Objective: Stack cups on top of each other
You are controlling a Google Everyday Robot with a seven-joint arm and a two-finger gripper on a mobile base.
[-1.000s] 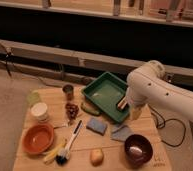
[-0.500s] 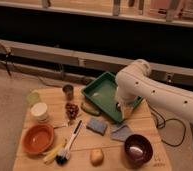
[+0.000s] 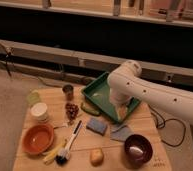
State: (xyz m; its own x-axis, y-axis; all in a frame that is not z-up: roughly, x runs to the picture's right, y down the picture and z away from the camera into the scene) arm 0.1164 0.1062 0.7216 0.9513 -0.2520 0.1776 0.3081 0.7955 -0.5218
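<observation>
In the camera view, the gripper [image 3: 119, 104] is held over the green rectangular tray [image 3: 101, 93], hidden under the white arm [image 3: 155, 95], so its state cannot be told. Leftward in the picture stand, unstacked, the dark grey metal cup [image 3: 68, 91], then the pale yellow-green plastic cup [image 3: 33, 97] and the white round cup [image 3: 39, 111].

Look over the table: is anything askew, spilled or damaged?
Only the green tray stands out: it lies at an angle to the table edges. The hand hangs over it. The metal cup, yellow-green cup and white cup stand upright; nothing spilled.
</observation>
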